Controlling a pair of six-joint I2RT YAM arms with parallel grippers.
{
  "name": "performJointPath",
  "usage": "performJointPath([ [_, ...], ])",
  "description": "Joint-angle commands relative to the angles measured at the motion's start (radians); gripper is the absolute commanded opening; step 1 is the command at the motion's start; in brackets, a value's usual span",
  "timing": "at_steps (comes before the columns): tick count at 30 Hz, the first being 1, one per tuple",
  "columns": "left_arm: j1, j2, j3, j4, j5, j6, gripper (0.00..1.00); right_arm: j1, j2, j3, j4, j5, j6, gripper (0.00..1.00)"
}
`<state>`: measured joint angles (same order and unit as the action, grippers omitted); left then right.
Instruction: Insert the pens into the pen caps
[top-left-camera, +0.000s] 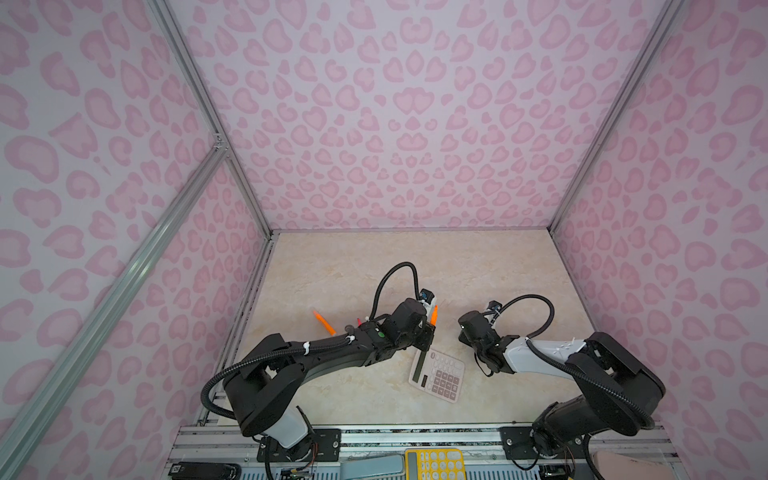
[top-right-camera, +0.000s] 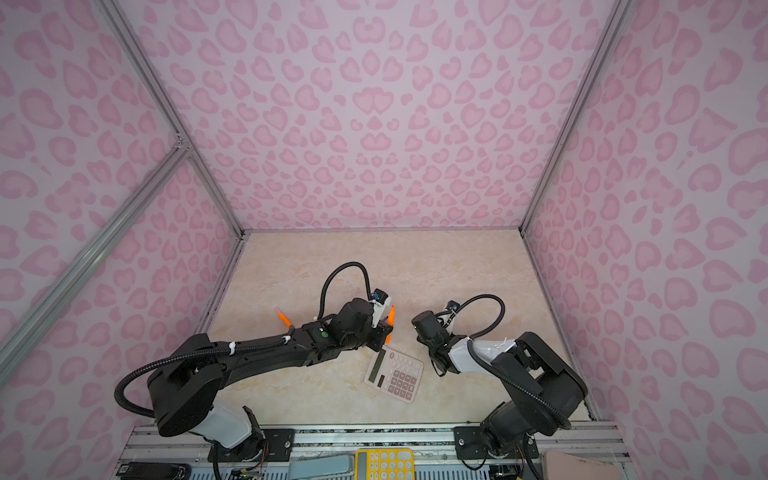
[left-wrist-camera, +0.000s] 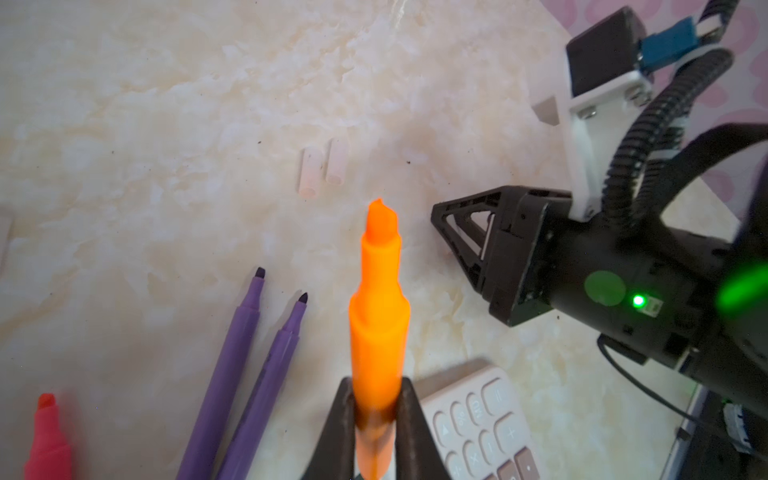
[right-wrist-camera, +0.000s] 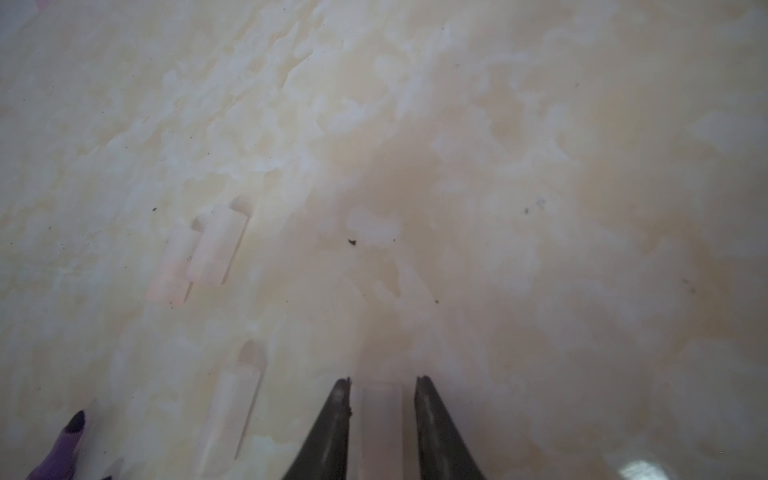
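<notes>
Tabletop (top-left-camera: 415, 257) lies open toward the far edge beyond both arms. Left gripper (left-wrist-camera: 376, 386) is clenched on an orange pen (left-wrist-camera: 378, 316) just beyond the calculator (top-left-camera: 440, 374). Right gripper (right-wrist-camera: 382, 380), off to its right, stands parted with a clear cap (right-wrist-camera: 380, 424) between its jaws.

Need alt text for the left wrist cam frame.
The left gripper is shut on an orange pen, uncapped tip pointing toward two clear caps lying side by side on the marble table. Two purple pens, a red pen and a pink calculator lie near it; the right gripper is close by.
</notes>
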<state>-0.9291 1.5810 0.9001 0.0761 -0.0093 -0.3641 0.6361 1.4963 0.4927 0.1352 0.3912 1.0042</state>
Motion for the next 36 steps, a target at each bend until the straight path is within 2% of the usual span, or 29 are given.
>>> performJointPath([
  [1,0.001,0.028,0.029,0.057,0.038,0.034,0.03,0.003,-0.047,-0.047,-0.033,0.043,0.025,0.46],
  [3,0.001,0.042,0.043,0.053,0.061,0.046,0.03,0.003,-0.095,-0.071,-0.025,0.056,0.023,0.56],
  [7,0.001,0.042,0.045,0.066,0.088,0.066,0.03,0.007,-0.167,-0.063,-0.063,0.066,-0.014,0.69],
  [10,0.000,0.040,0.043,0.077,0.094,0.082,0.03,0.011,-0.228,-0.040,-0.107,0.073,-0.052,0.74],
  [16,0.000,0.049,0.060,0.082,0.112,0.106,0.03,0.016,-0.321,-0.023,-0.172,0.073,-0.068,0.78],
  [21,0.000,0.059,0.077,0.079,0.155,0.119,0.03,0.017,-0.374,-0.026,-0.185,0.049,-0.071,0.78],
  [28,0.001,0.111,0.114,0.074,0.165,0.128,0.03,0.035,-0.658,-0.114,-0.117,-0.042,-0.131,0.59],
  [32,0.001,0.136,0.143,0.074,0.182,0.128,0.03,0.079,-0.798,-0.209,-0.002,-0.100,-0.133,0.53],
  [36,0.001,0.147,0.164,0.081,0.236,0.134,0.03,0.119,-0.822,-0.202,0.003,-0.086,-0.159,0.53],
])
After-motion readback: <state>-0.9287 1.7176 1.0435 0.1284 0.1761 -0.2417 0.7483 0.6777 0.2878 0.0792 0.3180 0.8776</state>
